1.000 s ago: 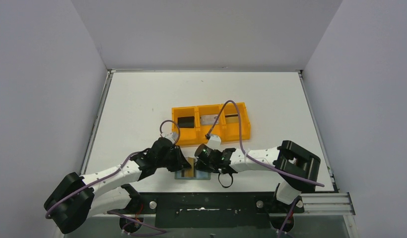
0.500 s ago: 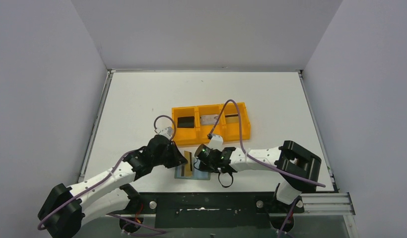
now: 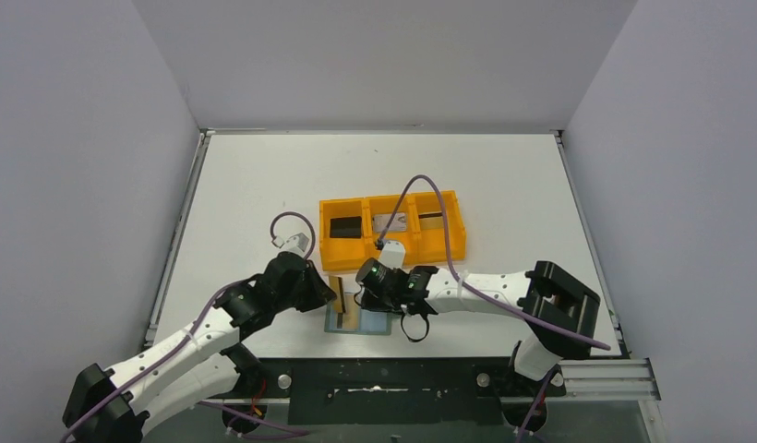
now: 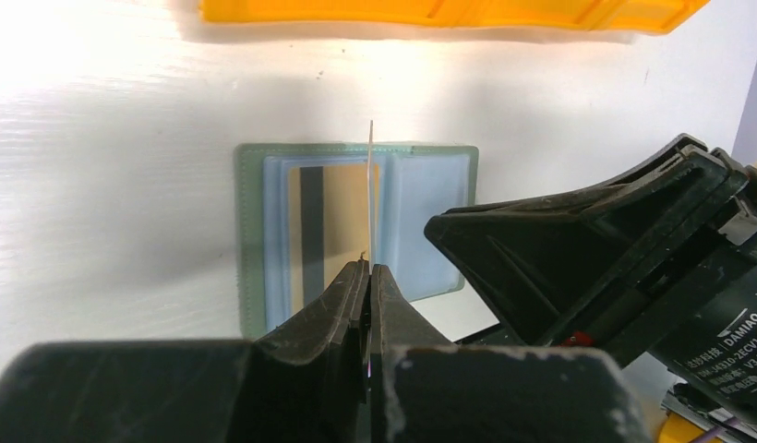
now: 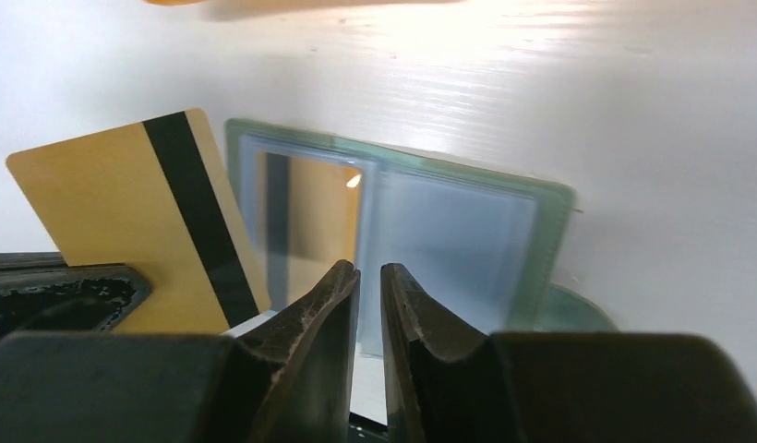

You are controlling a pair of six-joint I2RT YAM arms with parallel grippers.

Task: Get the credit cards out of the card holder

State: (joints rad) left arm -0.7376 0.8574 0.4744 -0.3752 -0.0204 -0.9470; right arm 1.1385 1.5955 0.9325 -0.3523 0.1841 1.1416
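Note:
The card holder (image 3: 358,321) (image 4: 430,212) (image 5: 449,240) lies open and flat on the table, pale blue inside with a grey-green border. My left gripper (image 3: 327,293) (image 4: 367,268) is shut on a tan-brown credit card (image 3: 335,287) (image 5: 126,221) with a black stripe. It holds the card upright, edge-on (image 4: 370,194), just above the holder's left half. That left pocket shows a golden patch with a dark stripe; whether it is a card or a reflection I cannot tell. My right gripper (image 3: 366,297) (image 5: 368,269) hangs over the holder's middle, jaws a narrow gap apart with nothing between them.
An orange three-compartment tray (image 3: 393,249) (image 4: 430,11) stands just behind the holder. It holds a black card (image 3: 345,227) in its left bay and a silvery one (image 3: 391,222) in the middle bay. Both arms crowd the near edge, fingertips close together.
The left gripper closed on the tan-brown card and drew it up and left, out of the holder. The right gripper rose slightly over the holder.

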